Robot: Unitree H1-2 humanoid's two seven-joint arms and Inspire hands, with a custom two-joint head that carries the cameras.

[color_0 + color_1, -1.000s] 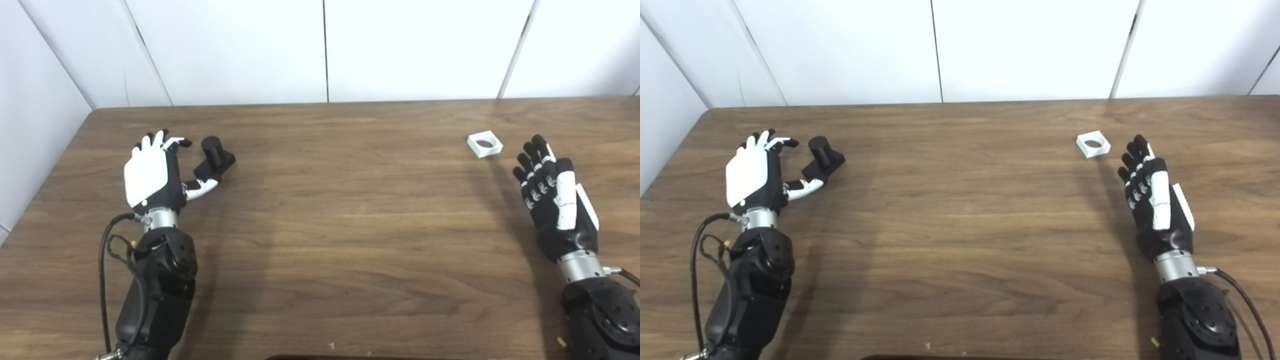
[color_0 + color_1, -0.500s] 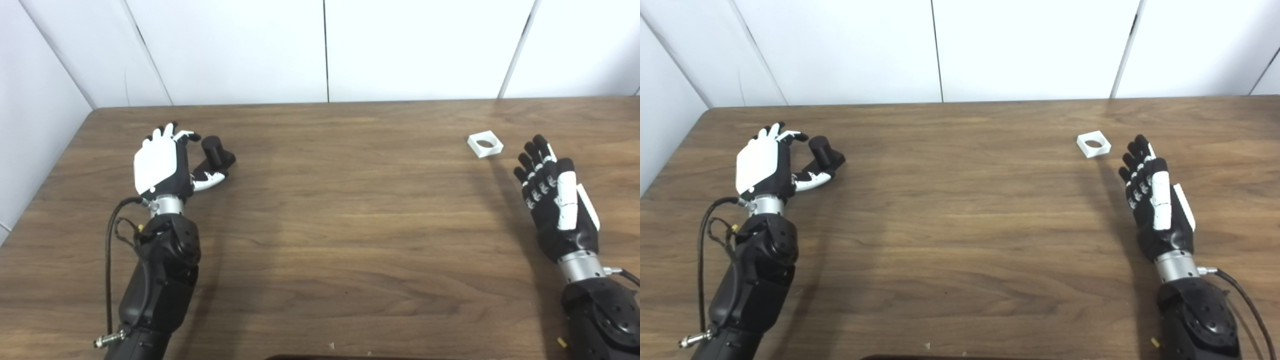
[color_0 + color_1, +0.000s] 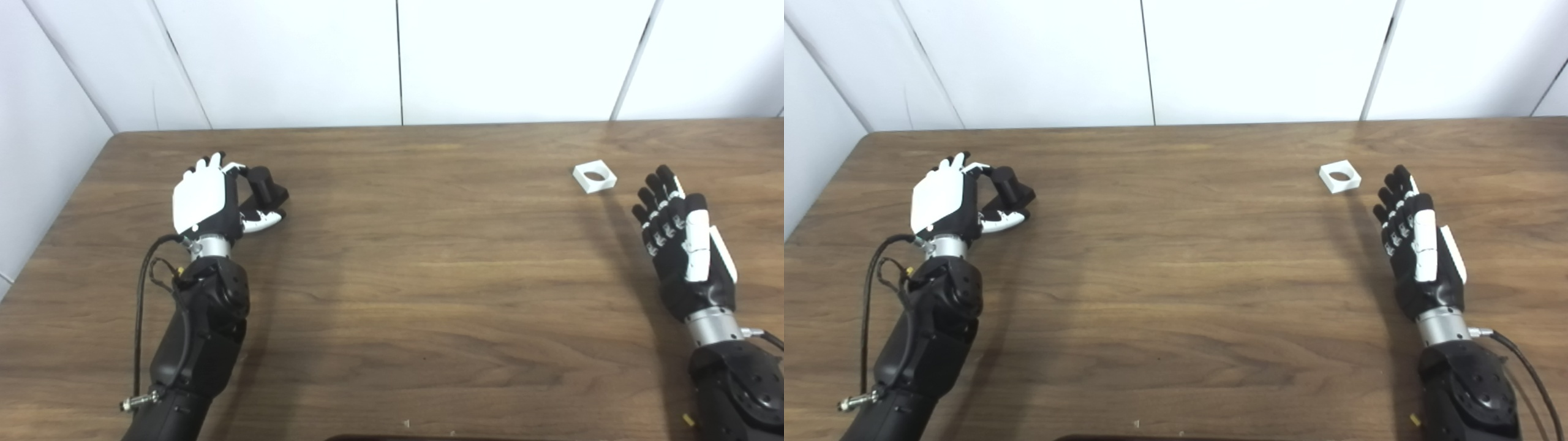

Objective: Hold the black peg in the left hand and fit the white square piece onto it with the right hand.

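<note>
The black peg (image 3: pixel 264 187), a short cylinder on a square black base, stands on the wooden table (image 3: pixel 416 245) at the left. My left hand (image 3: pixel 205 202) is right beside it, white back toward the camera, fingers curled over the cylinder and thumb under the base's near side; the fingers are still apart and the peg rests on the table. The white square piece (image 3: pixel 594 176) with a round hole lies flat at the far right. My right hand (image 3: pixel 683 245) sits open, fingers straight, a little nearer and to the right of the piece, not touching it.
White wall panels rise behind the table's far edge, and a white side wall runs along its left edge. A dark object (image 3: pixel 392 438) shows at the bottom edge of the picture. A cable (image 3: pixel 142 288) loops off my left forearm.
My left hand has moved forward and right to the peg, its fingers now curving round the cylinder. The right hand has barely shifted; the white piece has not moved.
</note>
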